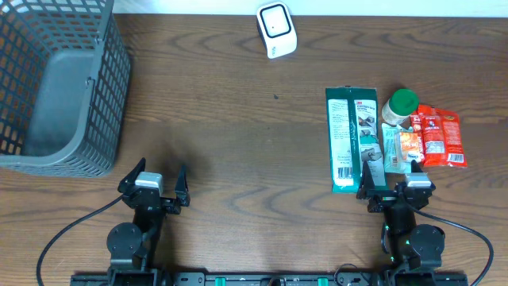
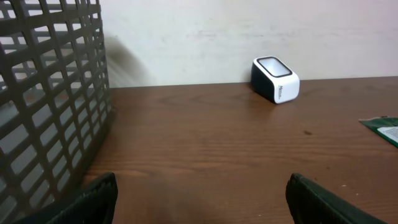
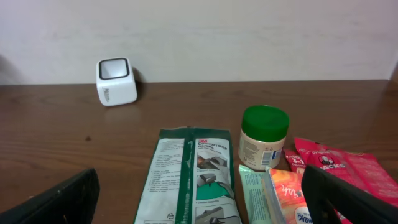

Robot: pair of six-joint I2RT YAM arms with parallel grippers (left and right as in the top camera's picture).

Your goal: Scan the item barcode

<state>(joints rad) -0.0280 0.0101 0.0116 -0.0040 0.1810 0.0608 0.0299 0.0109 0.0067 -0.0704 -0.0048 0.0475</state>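
Note:
The white cube scanner [image 1: 276, 29] stands at the table's far edge; it also shows in the left wrist view [image 2: 275, 79] and the right wrist view [image 3: 116, 81]. Items lie at the front right: a green-and-white flat package [image 1: 352, 139] [image 3: 189, 180], a green-lidded jar [image 1: 400, 107] [image 3: 263, 137], an orange-and-teal packet [image 1: 401, 147] [image 3: 280, 196] and red packets [image 1: 439, 135] [image 3: 339, 168]. My right gripper [image 1: 394, 179] [image 3: 205, 202] is open just in front of the items, holding nothing. My left gripper [image 1: 159, 179] [image 2: 202, 202] is open over bare wood at the front left.
A grey mesh basket [image 1: 59, 87] [image 2: 43, 106] fills the far left corner, close ahead and left of my left gripper. Black cables loop outward from both grippers back toward the front edge. A pale wall stands behind the table.

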